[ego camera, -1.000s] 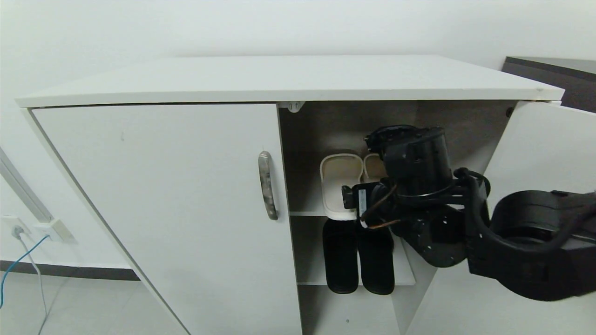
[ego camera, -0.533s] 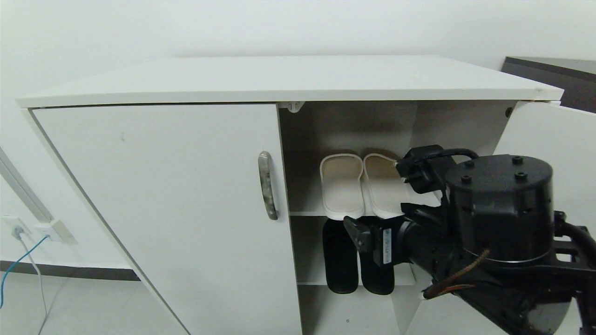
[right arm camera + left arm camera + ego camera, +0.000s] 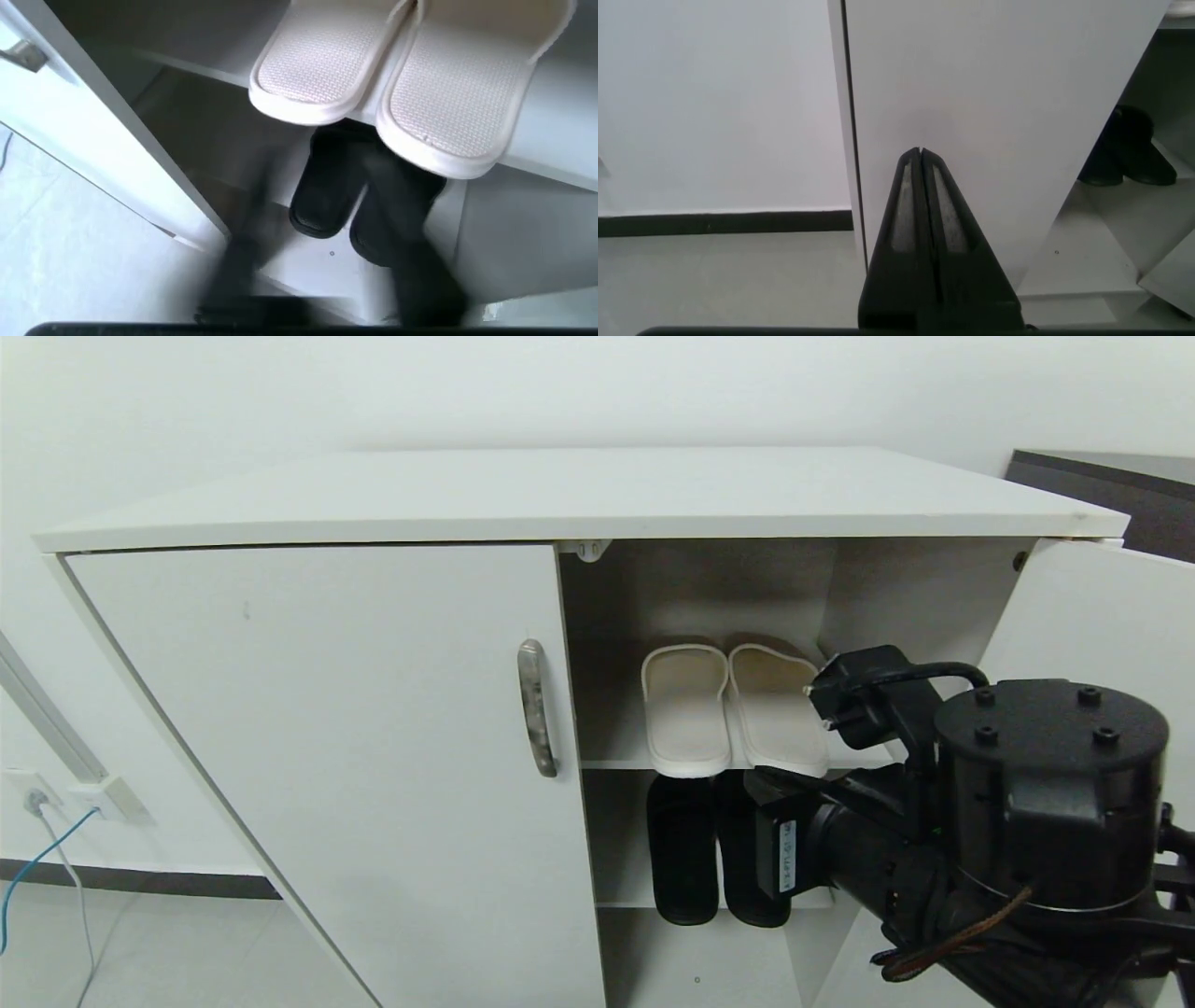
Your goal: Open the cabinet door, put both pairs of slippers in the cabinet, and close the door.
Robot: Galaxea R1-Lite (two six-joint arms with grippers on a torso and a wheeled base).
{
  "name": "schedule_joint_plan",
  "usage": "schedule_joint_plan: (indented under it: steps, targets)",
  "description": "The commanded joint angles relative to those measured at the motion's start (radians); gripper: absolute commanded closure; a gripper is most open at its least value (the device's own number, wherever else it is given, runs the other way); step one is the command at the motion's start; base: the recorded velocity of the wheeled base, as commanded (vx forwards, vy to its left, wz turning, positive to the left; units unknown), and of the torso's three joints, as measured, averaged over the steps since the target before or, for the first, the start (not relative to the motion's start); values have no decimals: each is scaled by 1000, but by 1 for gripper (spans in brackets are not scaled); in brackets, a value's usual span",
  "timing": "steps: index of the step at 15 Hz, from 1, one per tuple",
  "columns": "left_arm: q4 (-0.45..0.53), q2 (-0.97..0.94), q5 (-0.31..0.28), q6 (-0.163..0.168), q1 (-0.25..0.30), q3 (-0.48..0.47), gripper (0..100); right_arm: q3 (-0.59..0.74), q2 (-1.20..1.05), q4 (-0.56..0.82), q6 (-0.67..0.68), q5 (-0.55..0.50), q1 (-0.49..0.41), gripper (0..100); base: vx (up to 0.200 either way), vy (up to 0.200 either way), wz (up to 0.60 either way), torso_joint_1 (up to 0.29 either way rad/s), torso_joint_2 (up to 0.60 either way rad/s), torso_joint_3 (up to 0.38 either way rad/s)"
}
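The right arm point(image 3: 1027, 803) sits low before the cabinet point(image 3: 560, 495), at its open right compartment. The right gripper point(image 3: 327, 271) has its fingers nearly closed, holding nothing. The white slippers point(image 3: 733, 719) lie on the upper shelf with the black slippers point(image 3: 714, 849) on the shelf below, and the left gripper point(image 3: 920, 159) faces the closed left door point(image 3: 308, 728) with its fingers pressed together.

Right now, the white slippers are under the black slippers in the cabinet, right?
Not quite. The white slippers are above the black slippers in the cabinet, on the higher shelf. The head view shows it.
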Motion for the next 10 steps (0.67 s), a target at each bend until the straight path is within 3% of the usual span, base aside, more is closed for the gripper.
schedule_joint_plan:
  steps: [1, 6, 10]
  targets:
    - [0, 1, 0, 0, 1, 0, 100, 2, 14, -1, 0, -2, 1, 100, 0, 0, 0, 0, 0, 0]
    - [0, 1, 0, 0, 1, 0, 100, 3, 18, -1, 0, -2, 1, 100, 0, 0, 0, 0, 0, 0]
    - [0, 1, 0, 0, 1, 0, 100, 3, 18, -1, 0, -2, 1, 100, -200, 0, 0, 2, 1, 2]
